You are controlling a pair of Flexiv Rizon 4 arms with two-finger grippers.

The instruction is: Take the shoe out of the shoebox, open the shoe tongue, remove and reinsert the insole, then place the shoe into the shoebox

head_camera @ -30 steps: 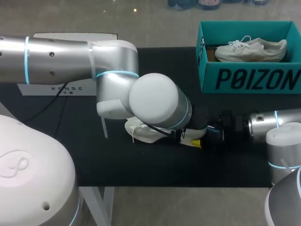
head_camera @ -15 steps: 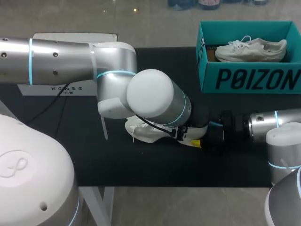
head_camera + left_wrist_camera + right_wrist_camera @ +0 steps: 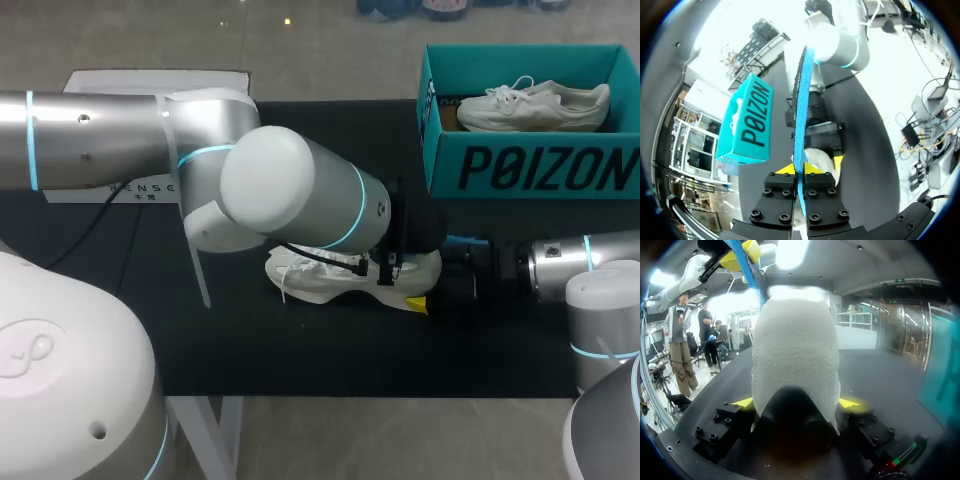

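Inspecting grasp: found left gripper (image 3: pixel 799 170) pinched on blue insole (image 3: pixel 801 100) | found right gripper (image 3: pixel 796 402) clamped across shoe (image 3: pixel 795 350) heel | advised toe-first reinsertion, shoe braced.

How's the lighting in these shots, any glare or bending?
Head view: even light, no hard shadows on the black table. Left wrist view: background blown out white; the fisheye bows the table edge. Right wrist view: overhead glare blooms above the shoe, its heel soft close to the lens.
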